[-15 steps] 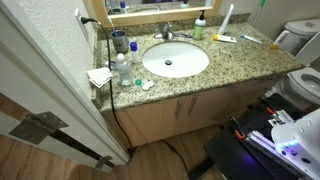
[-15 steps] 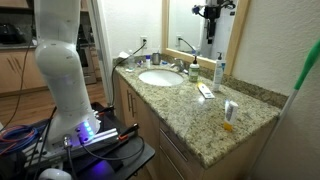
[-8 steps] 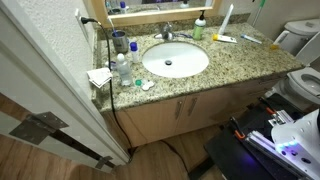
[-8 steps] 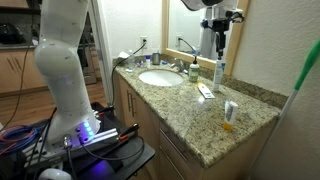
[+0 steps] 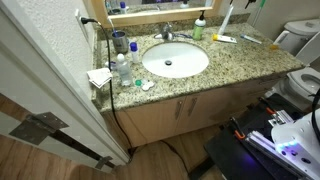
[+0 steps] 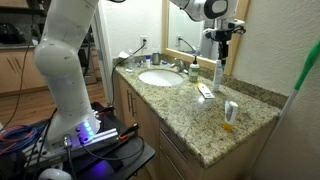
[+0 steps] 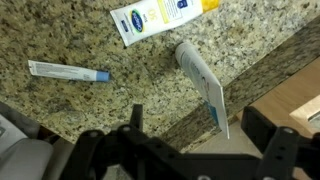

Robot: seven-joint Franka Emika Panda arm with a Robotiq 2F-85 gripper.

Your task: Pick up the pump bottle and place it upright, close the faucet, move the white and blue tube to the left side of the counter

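While hovering with jaws spread wide and empty over the far right end of the counter [image 5: 250, 57], risks toppling the white and blue tube [image 6: 219, 70], standing upright on its cap clear of the back wall [image 6: 262, 60], by any off-centre descent or clipped tip. Could also scrape that wall. Finds the tube directly beneath the gripper [image 6: 222, 38], untouched, right of the faucet [image 5: 167, 33].

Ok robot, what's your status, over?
Gripper open, empty. White and blue tube standing upright clear of the back wall, right below it, untouched. Pump bottle upright. Nothing in between.
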